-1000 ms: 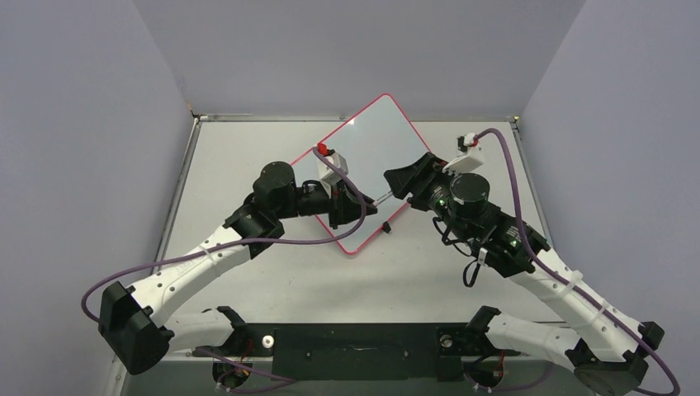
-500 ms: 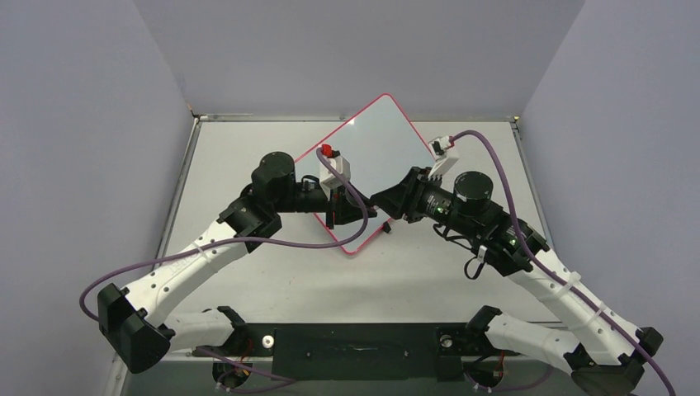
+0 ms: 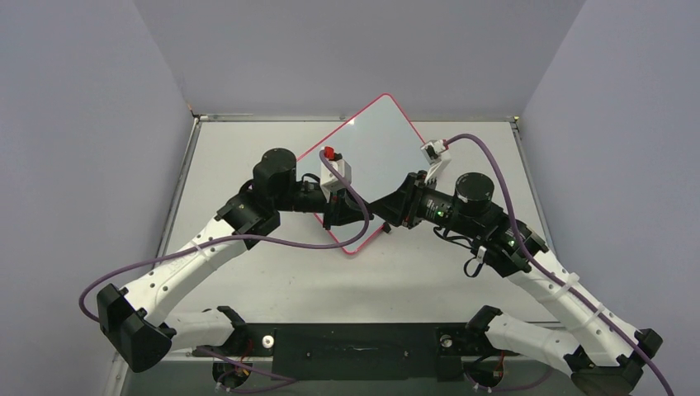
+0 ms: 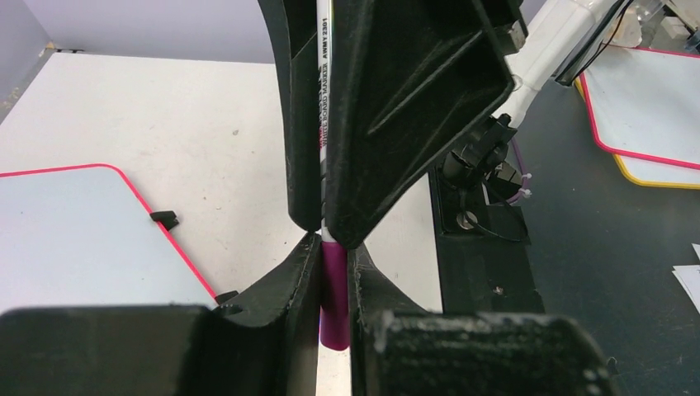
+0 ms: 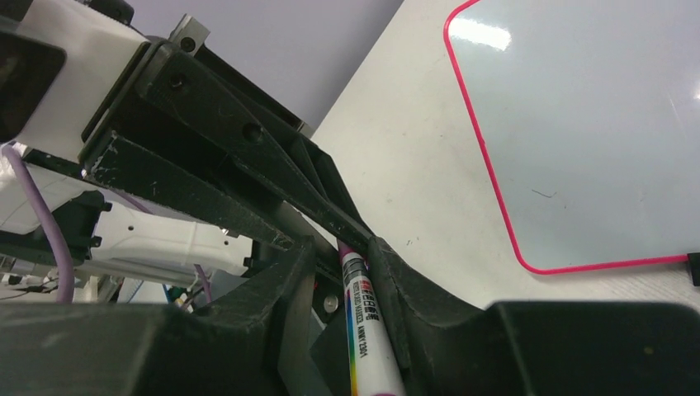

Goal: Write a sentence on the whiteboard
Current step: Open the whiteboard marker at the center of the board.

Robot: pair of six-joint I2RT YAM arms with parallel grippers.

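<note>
The whiteboard (image 3: pixel 376 144), glossy white in a thin pink-red frame, lies tilted like a diamond at mid-table. It also shows in the left wrist view (image 4: pixel 66 223) and the right wrist view (image 5: pixel 594 124). The sentence is not in view; the board's face looks bare. Above the board's near corner my left gripper (image 3: pixel 363 216) (image 4: pixel 334 247) is shut on the purple cap (image 4: pixel 334 289) of a white marker (image 5: pixel 363 330). My right gripper (image 3: pixel 381 213) (image 5: pixel 342 247) faces it tip to tip, jaws narrowed round the barrel. One finger touches the barrel; a slim gap shows at the other.
A small black clip (image 3: pixel 386 228) sits on the board's near right edge. Grey walls enclose the table on three sides. Beyond the table, the left wrist view shows the black base bar (image 4: pixel 487 264) and other boards (image 4: pixel 644 99).
My right gripper swung left to meet the left gripper and its jaws narrowed round the marker's barrel. The left gripper shifted slightly and kept hold of the cap.
</note>
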